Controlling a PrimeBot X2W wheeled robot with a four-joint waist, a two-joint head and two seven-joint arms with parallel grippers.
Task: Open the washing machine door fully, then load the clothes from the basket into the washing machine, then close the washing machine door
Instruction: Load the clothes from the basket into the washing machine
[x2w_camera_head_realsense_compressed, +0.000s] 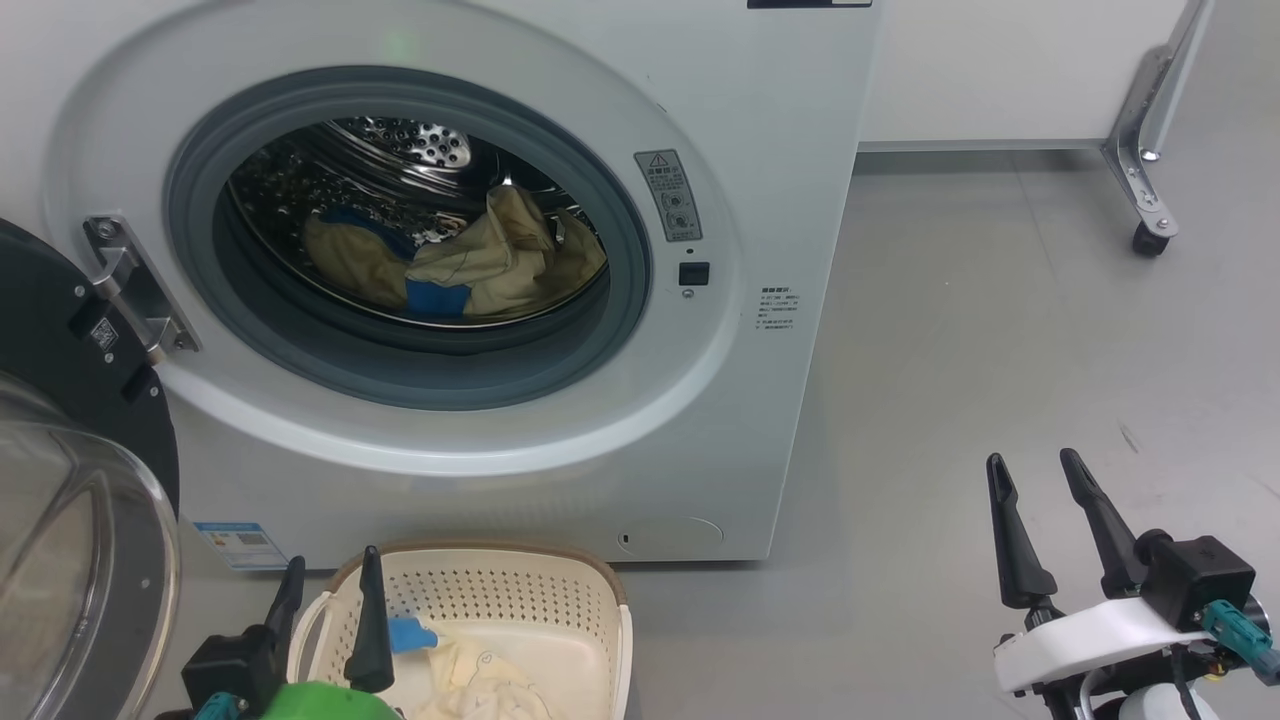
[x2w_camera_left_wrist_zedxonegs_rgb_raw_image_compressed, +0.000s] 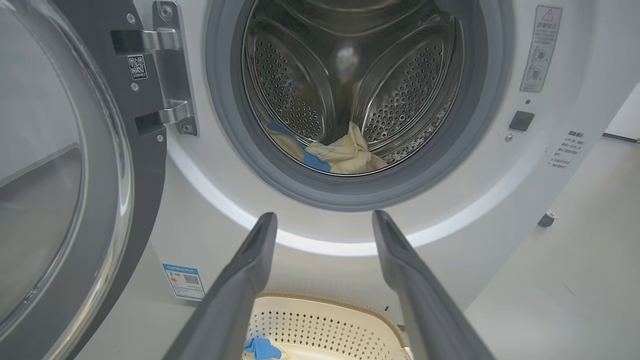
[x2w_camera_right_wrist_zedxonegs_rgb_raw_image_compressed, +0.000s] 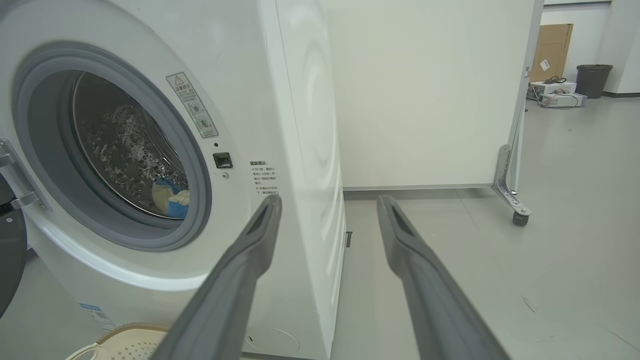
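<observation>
- The left claw (x2w_camera_head_realsense_compressed: 333, 560) is hovering with its two dark fingers spread wide and nothing between them, just above the near-left side of the basket (x2w_camera_head_realsense_compressed: 520, 600)
- The right claw (x2w_camera_head_realsense_compressed: 1033, 460) is gaping and empty too, idling over the bare floor (x2w_camera_head_realsense_compressed: 1000, 330), well apart from the action
- Just beneath the left claw, the clothes (x2w_camera_head_realsense_compressed: 480, 685) are lying crumpled in the basket's bottom, cream cloth with a blue cuff (x2w_camera_head_realsense_compressed: 412, 634) poking up beside one finger
- That cloth is looking light, limp and floppy, so it's going to drape and trail; I'm judging a pinch on a bunched fold near the middle, or on that thicker cuff, as the surest hold, while grabbing a loose edge is risking a sleeve dragging over the rim
- The basket is sitting on the floor close against the foot of the washing machine (x2w_camera_head_realsense_compressed: 790, 150); being light plastic, it's liable to skid if a finger is snagging its perforated wall
- Further out, another cream-and-blue garment (x2w_camera_head_realsense_compressed: 500, 265) is already resting low in the steel drum (x2w_camera_left_wrist_zedxonegs_rgb_raw_image_compressed: 400, 100)
- The washing machine door (x2w_camera_head_realsense_compressed: 60, 330) is standing swung wide on its metal hinge (x2w_camera_head_realsense_compressed: 135, 285) at the left; it's looking rigid, hefty and glossy, so pushing its rim far from the hinge is reading as the easiest way to close it
</observation>
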